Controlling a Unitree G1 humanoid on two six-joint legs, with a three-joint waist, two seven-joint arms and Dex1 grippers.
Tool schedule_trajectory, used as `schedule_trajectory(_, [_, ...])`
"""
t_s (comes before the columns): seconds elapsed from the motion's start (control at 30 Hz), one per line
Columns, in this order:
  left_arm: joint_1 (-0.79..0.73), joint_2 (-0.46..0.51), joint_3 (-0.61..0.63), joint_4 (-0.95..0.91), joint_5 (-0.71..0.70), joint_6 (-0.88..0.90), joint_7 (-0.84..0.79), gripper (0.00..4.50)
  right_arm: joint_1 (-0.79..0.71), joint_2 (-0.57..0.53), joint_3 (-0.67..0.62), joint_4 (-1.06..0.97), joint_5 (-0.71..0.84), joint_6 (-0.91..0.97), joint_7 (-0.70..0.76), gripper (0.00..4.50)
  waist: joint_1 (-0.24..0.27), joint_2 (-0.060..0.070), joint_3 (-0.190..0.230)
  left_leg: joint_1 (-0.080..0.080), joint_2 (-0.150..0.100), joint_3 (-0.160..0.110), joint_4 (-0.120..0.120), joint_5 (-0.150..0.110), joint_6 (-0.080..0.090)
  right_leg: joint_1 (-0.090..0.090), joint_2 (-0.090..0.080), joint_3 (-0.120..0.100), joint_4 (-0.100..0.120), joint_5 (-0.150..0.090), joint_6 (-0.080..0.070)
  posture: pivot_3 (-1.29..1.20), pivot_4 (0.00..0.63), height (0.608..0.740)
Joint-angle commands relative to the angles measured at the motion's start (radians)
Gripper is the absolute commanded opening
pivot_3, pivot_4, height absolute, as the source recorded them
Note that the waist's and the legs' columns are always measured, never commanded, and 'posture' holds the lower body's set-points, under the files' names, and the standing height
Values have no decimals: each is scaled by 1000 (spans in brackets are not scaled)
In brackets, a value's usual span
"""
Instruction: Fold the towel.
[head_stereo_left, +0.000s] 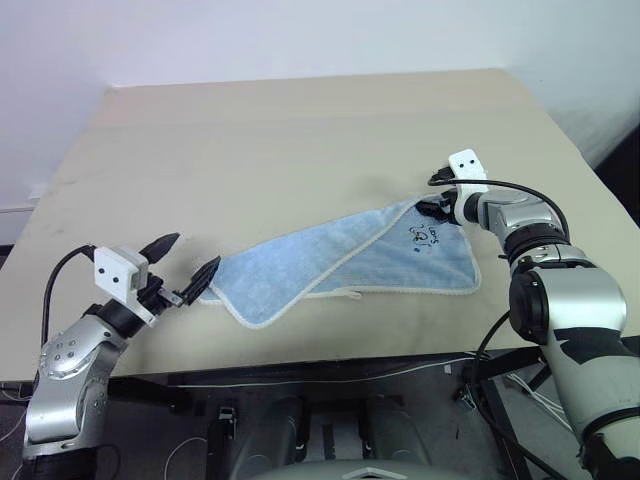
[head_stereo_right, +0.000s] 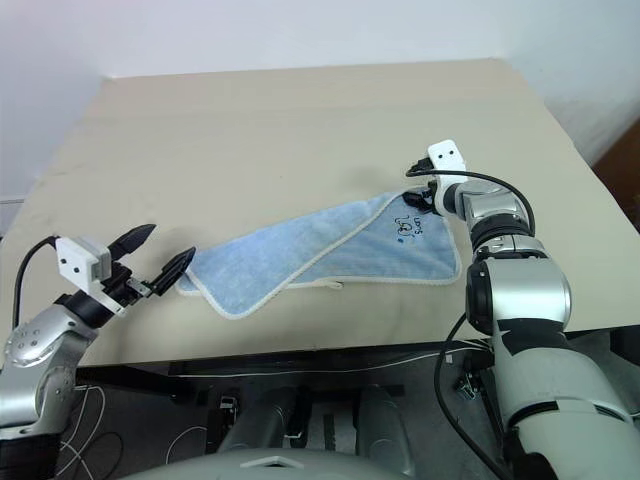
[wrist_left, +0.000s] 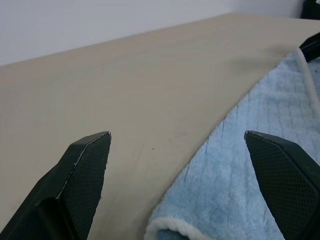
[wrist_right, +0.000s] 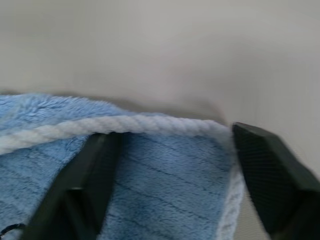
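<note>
Towel (head_stereo_left: 340, 262), light blue terry with white stitched edging, lies flat on the tan table (head_stereo_left: 280, 140) between my two grippers, folded into a long tapering shape. My left gripper (head_stereo_left: 188, 268) stands wide open and holds nothing, its fingers (wrist_left: 82, 175) apart at the towel's rounded near end, one fingertip just beside the cloth. Farther off, my right gripper (head_stereo_left: 436, 203) sits at the towel's far corner with its jaws straddling the white edging, partly open, not yet clamped. Just beside that gripper is a small dark printed logo (head_stereo_left: 428, 236); I cannot read its lettering.
</note>
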Motion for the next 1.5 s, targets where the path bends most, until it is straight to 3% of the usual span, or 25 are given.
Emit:
schedule_trajectory(0.03, [13, 1, 30, -18, -10, -39, -8, 4500, -27, -4, -18, 1, 5, 9, -40, 3528, 0, 0, 0, 0, 0, 0, 0, 0, 0, 0, 0, 0, 0, 0, 0, 0, 150, 740])
schedule_trajectory(0.2, [16, 3, 31, -8, -9, -50, -11, 4500, -23, -2, -10, 1, -12, 0, -60, 3528, 1, 0, 0, 0, 0, 0, 0, 0, 0, 0, 0, 0, 0, 0, 0, 0, 150, 740])
schedule_trajectory(0.27, [21, 2, 31, -6, -6, -55, -12, 4500, -21, -1, -6, 1, -21, -12, -70, 3172, 1, 0, 0, 0, 0, 0, 0, 0, 0, 0, 0, 0, 0, 0, 0, 0, 150, 740])
schedule_trajectory(0.6, [34, 11, 44, 35, -3, -89, -39, 4500, -4, 9, 37, 4, -69, -42, -84, 39, 0, 0, 0, 1, 0, 0, 0, 0, 0, -1, 0, 0, 0, 0, 0, 0, 150, 740])
schedule_trajectory(1.43, [-25, 10, -17, 7, 11, -45, -2, 4500, -53, -111, -17, -67, 33, -5, 176, 39, 0, 1, 0, 1, 0, 0, -1, 0, 0, 1, 0, 0, 0, 0, 0, 0, 150, 740])
schedule_trajectory(1.5, [-45, 11, -29, 19, 15, -41, -10, 4500, -49, -99, -25, -58, 40, -6, 134, 404, 1, 1, 0, 1, 0, 0, -1, 0, 0, 1, 0, 0, 0, 0, 0, 0, 150, 740])
